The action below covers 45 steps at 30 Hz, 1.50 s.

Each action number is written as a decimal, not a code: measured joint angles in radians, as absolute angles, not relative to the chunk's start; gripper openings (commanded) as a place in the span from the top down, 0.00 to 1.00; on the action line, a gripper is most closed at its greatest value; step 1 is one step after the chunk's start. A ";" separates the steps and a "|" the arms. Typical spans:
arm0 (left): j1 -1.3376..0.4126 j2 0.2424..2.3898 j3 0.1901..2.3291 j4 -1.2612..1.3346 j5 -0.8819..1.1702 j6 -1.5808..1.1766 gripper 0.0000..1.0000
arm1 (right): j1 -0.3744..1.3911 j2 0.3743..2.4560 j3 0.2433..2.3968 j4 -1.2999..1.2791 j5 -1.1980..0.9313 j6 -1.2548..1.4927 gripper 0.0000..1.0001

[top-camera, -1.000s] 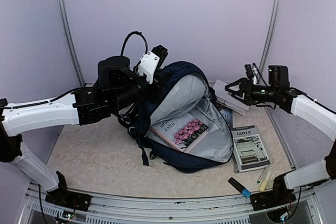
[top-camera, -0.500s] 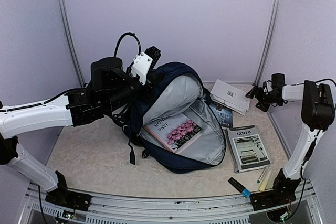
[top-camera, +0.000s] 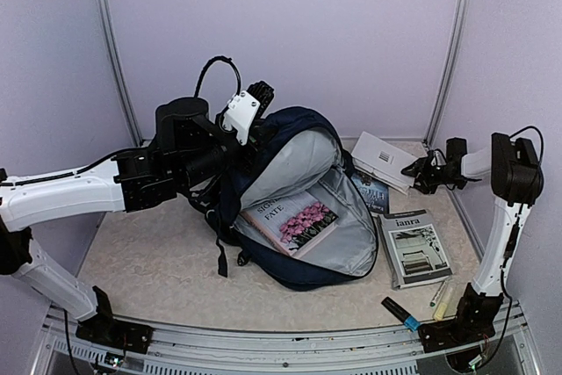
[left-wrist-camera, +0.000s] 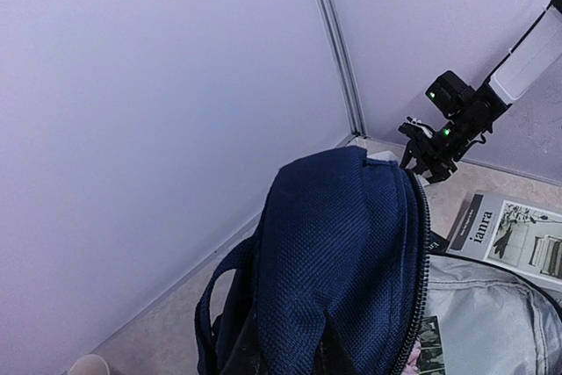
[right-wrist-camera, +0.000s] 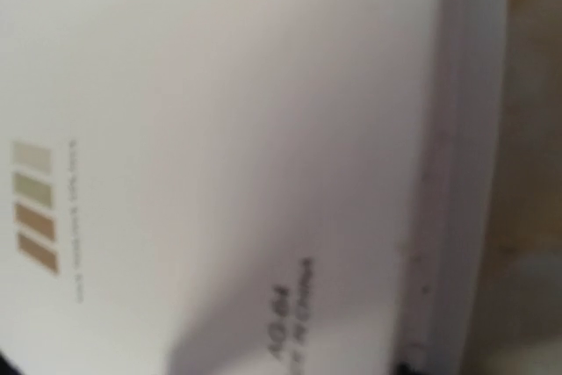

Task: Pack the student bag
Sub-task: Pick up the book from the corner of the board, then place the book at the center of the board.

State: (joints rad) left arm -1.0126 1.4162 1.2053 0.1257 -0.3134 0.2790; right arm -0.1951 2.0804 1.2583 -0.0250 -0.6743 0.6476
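The student bag (top-camera: 303, 142), dark navy with light grey lining (top-camera: 347, 230), lies open in the middle of the table. A book with pink flowers (top-camera: 294, 217) rests inside it. My left gripper (top-camera: 260, 94) is shut on the top of the bag's flap and holds it up; in the left wrist view navy fabric (left-wrist-camera: 351, 252) fills the space between the dark fingers. My right gripper (top-camera: 416, 170) is at the right edge of a white book (top-camera: 385, 160), which fills the blurred right wrist view (right-wrist-camera: 219, 129). Its fingers do not show there.
A dark blue book (top-camera: 376, 192) lies half under the white one. A grey "ianra" booklet (top-camera: 419, 248) sits right of the bag, with a black marker (top-camera: 399, 313) and pale pens (top-camera: 442, 296) near the front edge. Walls and corner posts stand close behind.
My right arm folded back to the right, then its gripper came in low to the white book's right edge. The left gripper shifted the bag flap slightly left and stays shut on it.
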 measured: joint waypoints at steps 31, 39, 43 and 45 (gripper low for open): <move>-0.957 1.356 1.137 0.147 -0.346 0.278 1.00 | -0.173 1.483 0.860 0.010 -0.720 0.685 1.00; -0.913 1.246 1.100 0.080 -0.381 0.276 1.00 | -0.123 1.161 0.662 -0.262 -0.600 0.620 1.00; -0.901 1.236 1.100 0.060 -0.383 0.271 1.00 | -0.093 1.051 0.623 -0.342 -0.555 0.614 1.00; -0.899 1.237 1.099 0.056 -0.378 0.265 1.00 | -0.053 1.023 0.588 -0.365 -0.556 0.620 0.55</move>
State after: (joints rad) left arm -0.8986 1.2373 1.0992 0.0559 -0.3782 0.2653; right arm -0.0528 1.0225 0.5884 -0.3653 -0.5560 0.6201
